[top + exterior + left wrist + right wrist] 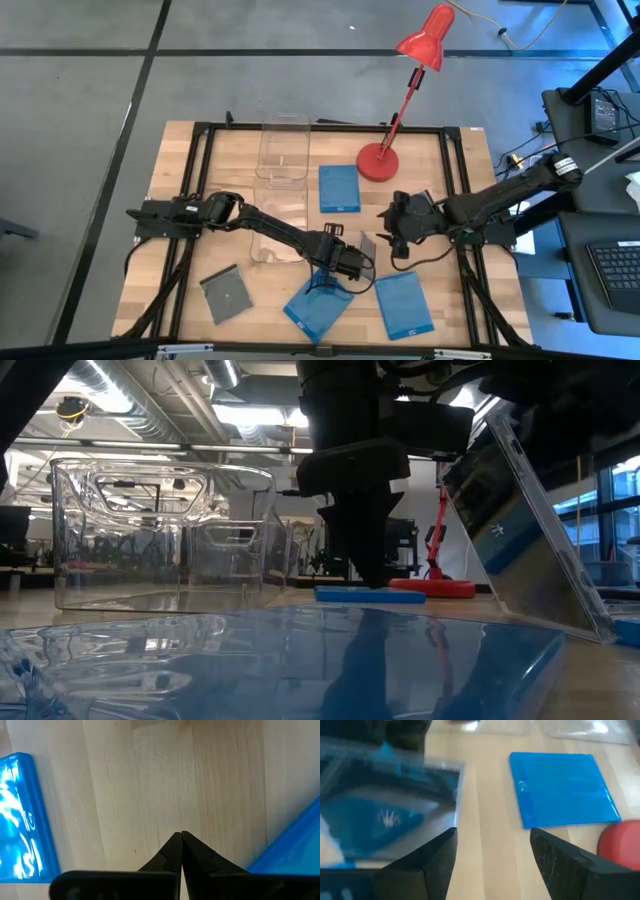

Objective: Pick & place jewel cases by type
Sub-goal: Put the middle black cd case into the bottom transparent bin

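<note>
Jaws of left gripper [352, 268] pinched shut over bare wooden table [180, 270], empty. Right gripper [492, 845] spread wide, empty, beside tilted transparent grey jewel case [366, 247]. Flat solid blue jewel cases [339, 188] lie nearby.

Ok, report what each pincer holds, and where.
Nothing: left pincer shut empty over table; right pincer open, tilted clear case beside it, not between its fingers.

1. Solid blue jewel case [339, 188] lies beside the bright red lamp [380, 160].
2. Two more blue cases [404, 304] [318, 303] show near the front edge.
3. Grey see-through case [225, 294] sits on the pale wood-grain table [180, 250].
4. Clear, colourless bins [283, 150].
5. Both arms are black.
</note>
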`<action>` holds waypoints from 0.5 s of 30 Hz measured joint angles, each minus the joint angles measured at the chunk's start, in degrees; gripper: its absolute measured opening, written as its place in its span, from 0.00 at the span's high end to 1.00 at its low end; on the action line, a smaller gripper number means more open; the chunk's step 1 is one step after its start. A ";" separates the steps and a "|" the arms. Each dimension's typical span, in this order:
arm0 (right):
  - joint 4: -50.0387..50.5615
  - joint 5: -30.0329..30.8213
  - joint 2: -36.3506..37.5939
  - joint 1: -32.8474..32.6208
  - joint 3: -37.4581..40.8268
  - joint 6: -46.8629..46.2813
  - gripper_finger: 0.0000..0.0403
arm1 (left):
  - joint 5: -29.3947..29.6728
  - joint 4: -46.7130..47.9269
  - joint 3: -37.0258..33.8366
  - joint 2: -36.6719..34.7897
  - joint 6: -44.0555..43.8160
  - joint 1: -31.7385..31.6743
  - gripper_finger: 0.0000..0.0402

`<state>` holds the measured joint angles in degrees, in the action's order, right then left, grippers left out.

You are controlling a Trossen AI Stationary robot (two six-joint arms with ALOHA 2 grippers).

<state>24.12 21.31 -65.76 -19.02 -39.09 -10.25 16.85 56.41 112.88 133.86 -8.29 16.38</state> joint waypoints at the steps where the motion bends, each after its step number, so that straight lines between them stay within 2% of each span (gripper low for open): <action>1: 0.49 -2.23 0.04 1.26 0.02 2.53 0.37 | -0.10 -0.06 0.00 0.00 0.12 0.00 0.99; 7: 0.52 -26.64 1.31 11.57 0.02 13.77 0.37 | -1.71 -0.12 0.00 0.00 1.57 0.00 0.99; 15: -4.67 -47.56 0.97 24.27 0.04 22.61 0.37 | -1.76 -0.12 0.00 0.00 3.80 -0.02 0.99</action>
<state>19.45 -26.25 -64.79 5.26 -39.05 12.36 15.09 56.29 112.88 133.86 -4.49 16.36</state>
